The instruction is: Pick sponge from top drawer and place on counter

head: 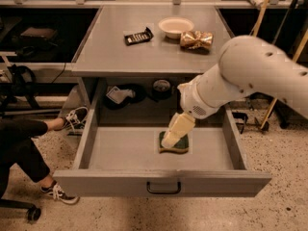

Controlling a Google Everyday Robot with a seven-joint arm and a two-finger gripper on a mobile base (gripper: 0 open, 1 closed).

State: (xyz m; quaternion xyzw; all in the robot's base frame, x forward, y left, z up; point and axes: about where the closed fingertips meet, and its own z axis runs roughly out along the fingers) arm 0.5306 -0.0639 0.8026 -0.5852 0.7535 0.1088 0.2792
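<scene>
The top drawer [120,150] is pulled open, its front panel with the dark pull handle [164,187] toward me. The sponge [179,145], dark green over yellow, lies flat on the drawer floor right of centre. My gripper [169,139] reaches down into the drawer from the right and sits directly over the sponge's left part, hiding some of it. The counter [115,52] is the grey tabletop above the drawer.
On the counter lie a black flat packet [138,35], a white bowl [175,27] and a crinkled gold foil bag [196,39]. Dark objects sit on the shelf behind the drawer [126,95]. A seated person's leg and sneakers [57,194] are at the left.
</scene>
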